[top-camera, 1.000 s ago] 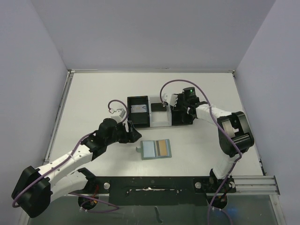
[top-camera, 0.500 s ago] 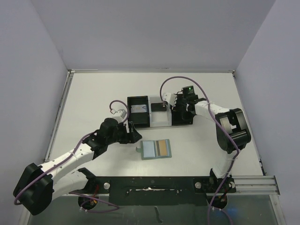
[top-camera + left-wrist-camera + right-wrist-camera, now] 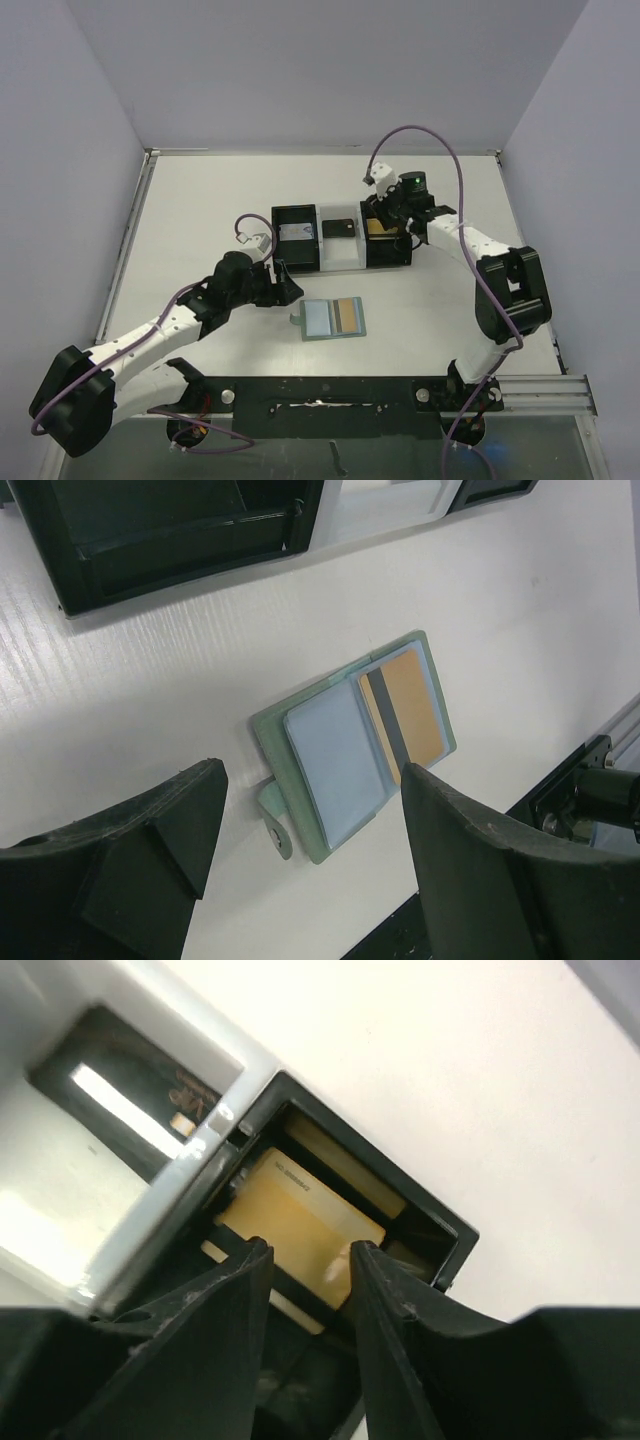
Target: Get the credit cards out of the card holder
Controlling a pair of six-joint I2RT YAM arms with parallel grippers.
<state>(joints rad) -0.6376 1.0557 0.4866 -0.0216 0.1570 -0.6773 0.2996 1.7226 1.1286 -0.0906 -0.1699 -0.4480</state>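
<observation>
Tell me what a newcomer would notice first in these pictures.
A sage-green folding card holder lies open on the white table, near centre, a gold-orange card in its right pocket. Behind it, the right pincer hovers over a black square box holding a second gold-orange card. The left pincer hangs wide open just left of the holder.

Bright even light; blurred right wrist-view foreground
</observation>
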